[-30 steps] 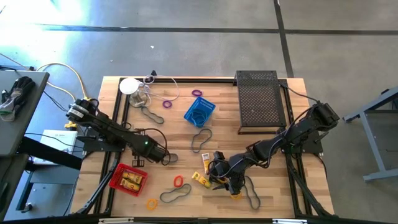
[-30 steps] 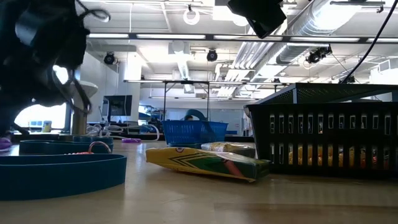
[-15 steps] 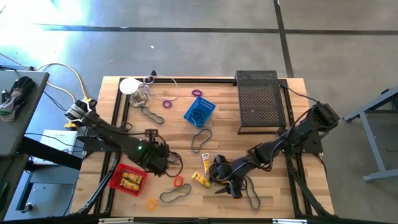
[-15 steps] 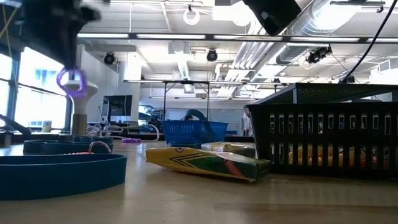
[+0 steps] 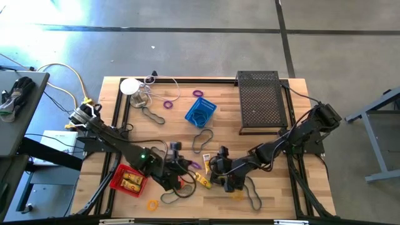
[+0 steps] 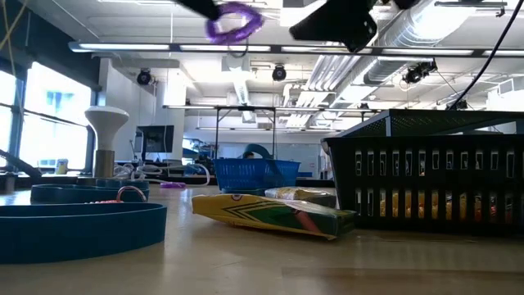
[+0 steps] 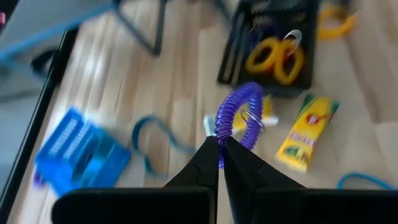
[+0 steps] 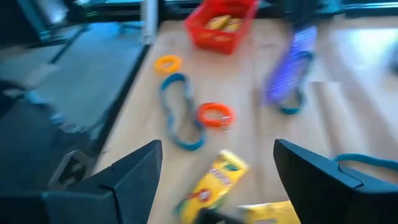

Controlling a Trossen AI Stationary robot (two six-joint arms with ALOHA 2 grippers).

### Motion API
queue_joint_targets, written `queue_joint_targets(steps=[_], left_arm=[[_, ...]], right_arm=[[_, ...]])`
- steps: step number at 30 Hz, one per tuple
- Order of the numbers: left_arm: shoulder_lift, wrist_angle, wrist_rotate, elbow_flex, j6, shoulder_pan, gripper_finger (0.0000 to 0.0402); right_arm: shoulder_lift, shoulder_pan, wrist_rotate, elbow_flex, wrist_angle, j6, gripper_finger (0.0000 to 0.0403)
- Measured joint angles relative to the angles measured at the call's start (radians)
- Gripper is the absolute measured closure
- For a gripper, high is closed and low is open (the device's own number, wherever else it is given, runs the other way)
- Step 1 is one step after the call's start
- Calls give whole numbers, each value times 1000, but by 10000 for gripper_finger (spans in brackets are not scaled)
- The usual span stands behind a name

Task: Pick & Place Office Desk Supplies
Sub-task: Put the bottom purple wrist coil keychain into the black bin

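Jaws, left: the left gripper (image 7: 219,148) is pinched tight on a purple coil ring (image 7: 239,118), carried in the air over the front middle of the bench (image 5: 262,134).
Jaws, right: the right gripper (image 8: 214,165) stands spread wide and empty, well above the yellow crayon box (image 8: 208,186), just beside the left one in the high view.
Ring position: high in the low view, well clear of the wood; it hangs from the fingertips by one edge.
Likely step: carrying the ring onward; where to I cannot tell.
Doing it well: move smoothly so the thin grip does not slip, and release only once the ring is securely received or supported.
Risk: the two arms are close together, so the left should move gently, without bumping the right.
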Motion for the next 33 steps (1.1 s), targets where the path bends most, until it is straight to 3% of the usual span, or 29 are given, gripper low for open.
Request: queue_joint_targets(steps=[8,18,23,33], left_arm=[[73,237,33,0,231,45,397],[75,270,74,0,243,82,397],[75,269,78,0,245,76,397],[75,276,78,0,275,75,388]], right_arm=[[0,-48,8,0,6,81,121],[0,-65,-21,0,-7,98,139],[0,-65,-19,0,-13,96,203],[0,-66,-15,0,-30,94,386]])
